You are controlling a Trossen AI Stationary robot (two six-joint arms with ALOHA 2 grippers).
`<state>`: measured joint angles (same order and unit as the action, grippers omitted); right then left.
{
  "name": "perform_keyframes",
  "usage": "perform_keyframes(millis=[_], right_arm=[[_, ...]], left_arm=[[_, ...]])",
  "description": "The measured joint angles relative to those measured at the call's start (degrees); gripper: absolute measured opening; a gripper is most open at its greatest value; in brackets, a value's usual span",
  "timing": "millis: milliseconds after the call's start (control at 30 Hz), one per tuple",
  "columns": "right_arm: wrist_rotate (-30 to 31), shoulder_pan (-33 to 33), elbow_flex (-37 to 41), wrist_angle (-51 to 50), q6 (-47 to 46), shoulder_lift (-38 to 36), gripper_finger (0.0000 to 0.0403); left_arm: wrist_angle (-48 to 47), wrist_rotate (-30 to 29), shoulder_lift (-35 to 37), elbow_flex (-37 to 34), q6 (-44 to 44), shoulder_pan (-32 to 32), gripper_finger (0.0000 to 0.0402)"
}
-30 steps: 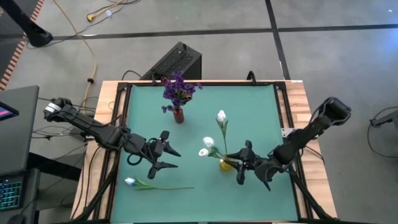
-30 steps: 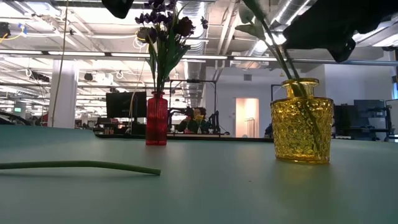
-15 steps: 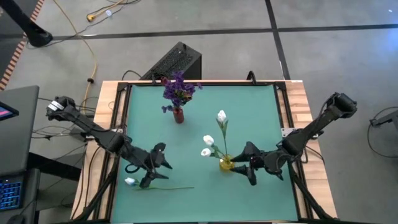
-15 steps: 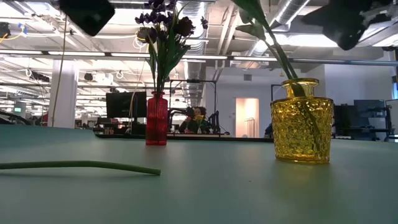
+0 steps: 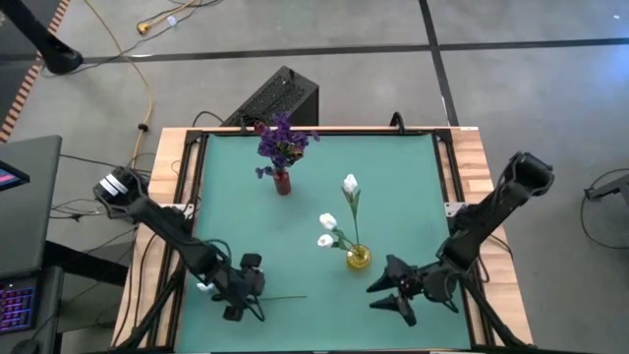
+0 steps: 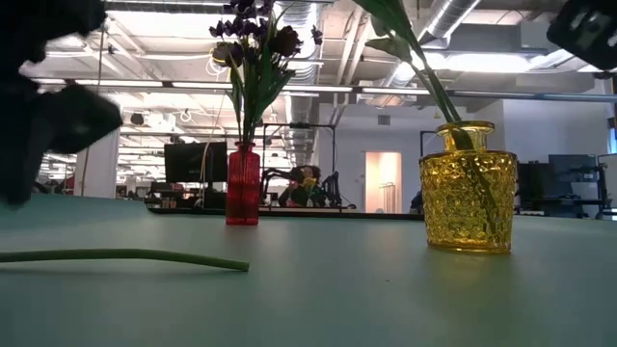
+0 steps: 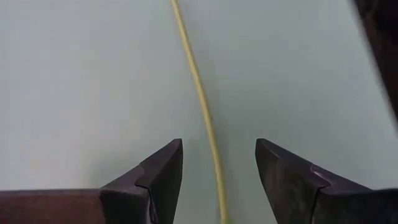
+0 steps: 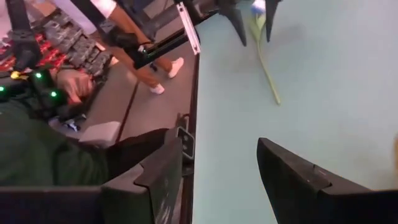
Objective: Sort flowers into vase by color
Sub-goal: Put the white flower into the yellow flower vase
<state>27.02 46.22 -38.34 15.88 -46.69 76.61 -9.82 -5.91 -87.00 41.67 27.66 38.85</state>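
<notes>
High view is showing the left gripper (image 5: 239,295) hanging low over the near left part of the green bench (image 5: 413,177), right above the lone flower (image 5: 280,296) lying flat there. Its white bud (image 5: 204,287) is peeking out beside the gripper and the thin stem is running away toward the bench's middle. In the left wrist view the two fingers (image 7: 158,177) are standing apart, released, with the stem (image 7: 200,106) passing between them and nothing being gripped. The right gripper (image 5: 391,292) is sitting over the near right part of the bench, just beside the yellow vase (image 5: 359,258) but apart from it; its fingers are spread and holding nothing, as the right wrist view (image 8: 217,180) is also showing. Three white flowers (image 5: 349,184) are standing in the yellow vase, leaning toward the bench's far side. Farther back, the red vase (image 5: 282,181) is carrying the purple flowers (image 5: 283,140). In the low view the stem (image 6: 125,256) is lying on the bench in front, with the yellow vase (image 6: 468,188) to the right and the red vase (image 6: 242,183) behind it
</notes>
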Motion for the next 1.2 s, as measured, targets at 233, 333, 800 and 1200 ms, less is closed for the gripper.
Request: perform_keyframes(millis=[233,333,800,1200], right_arm=[[-0.08,0.67,-3.95,0.19,-1.33,7.22,0.0232],[-0.26,0.66,-5.87,-0.27,-1.27,9.74,0.0232],[-0.78,0.46,-8.97,-0.28,-1.33,16.45,0.0232],[-1.39,-0.76,-8.97,0.17,-0.28,16.46,0.0232]], left_arm=[[-5.90,3.13,-1.15,0.00,3.75,1.68,0.0190],[-8.18,3.80,-0.83,0.00,5.47,2.70,0.0190],[-13.77,2.49,-0.83,0.04,6.94,4.65,0.0161],[-14.01,2.39,-0.85,2.17,4.46,4.34,0.0009]])
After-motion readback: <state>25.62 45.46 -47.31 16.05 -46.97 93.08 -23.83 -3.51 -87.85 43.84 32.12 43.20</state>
